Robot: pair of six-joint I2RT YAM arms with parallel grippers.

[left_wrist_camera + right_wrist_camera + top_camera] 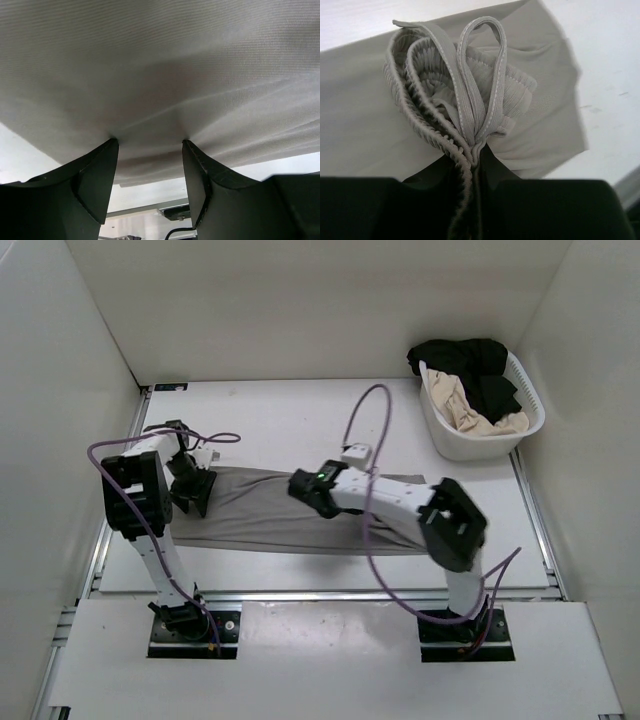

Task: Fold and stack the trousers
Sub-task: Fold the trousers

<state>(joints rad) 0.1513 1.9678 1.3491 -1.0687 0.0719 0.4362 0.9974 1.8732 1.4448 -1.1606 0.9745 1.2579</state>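
Observation:
The grey trousers (pixel 250 512) lie stretched across the middle of the table, folded lengthwise. My left gripper (pixel 196 494) is at their left end. In the left wrist view its jaws (pixel 150 142) stand open, with both fingertips (pixel 111 145) pressing on the grey fabric (pixel 160 75). My right gripper (pixel 300 486) is over the middle of the trousers. In the right wrist view it (pixel 479 150) is shut on the bunched, gathered waistband (pixel 455 85) and its drawstring loop (pixel 480 30), with more grey fabric below.
A white laundry basket (pixel 445 436) stands at the back right and holds a black garment (pixel 465 360) and a beige garment (pixel 482 412). White walls enclose the table on three sides. Purple cables loop off both arms.

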